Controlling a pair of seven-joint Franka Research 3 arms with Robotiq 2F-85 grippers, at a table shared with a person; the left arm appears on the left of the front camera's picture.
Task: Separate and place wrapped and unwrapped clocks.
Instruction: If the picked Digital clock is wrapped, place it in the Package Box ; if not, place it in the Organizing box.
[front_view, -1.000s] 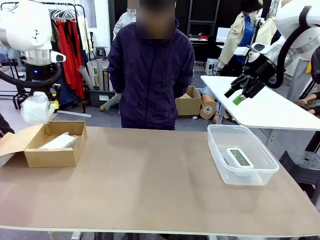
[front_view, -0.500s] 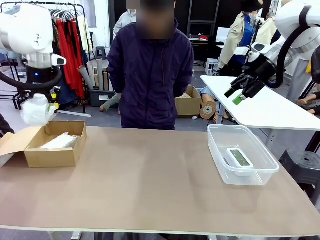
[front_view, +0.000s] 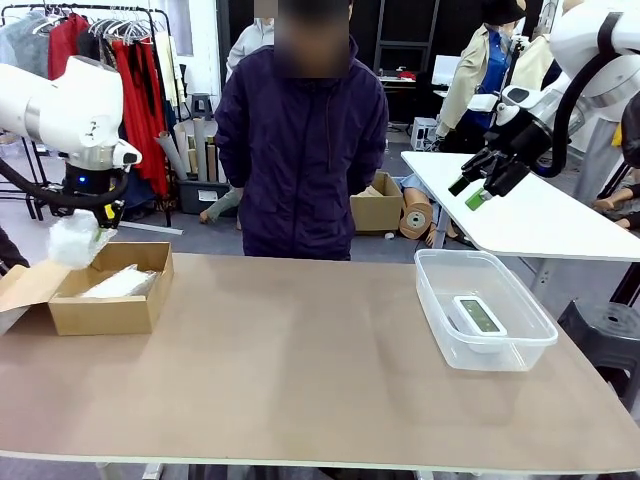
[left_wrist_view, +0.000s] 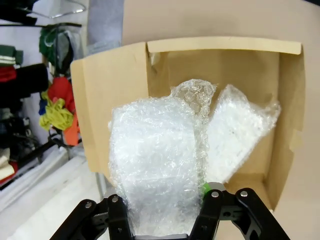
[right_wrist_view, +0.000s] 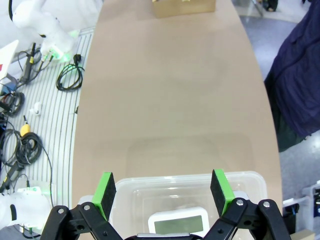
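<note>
Box (front_view: 105, 300) left, clock (front_view: 479, 315) in tub (front_view: 530, 345) right

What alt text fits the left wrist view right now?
A bubble-wrapped bundle is held in the left gripper, its jaws shut on it, above an open cardboard box that already holds another wrapped bundle.

Your front cam sits low on the robot's side, looking across the table (front_view: 300, 350) at the person (front_view: 300, 140) standing at the far edge. Your left wrist cam looks almost straight down, really close, into the cardboard box (left_wrist_view: 115, 90) (same box at the table's left end in front view). Your right wrist cam hangs higher over the clear plastic bin (right_wrist_view: 185, 182), looking along the tabletop, with that box far off at the top.
</note>
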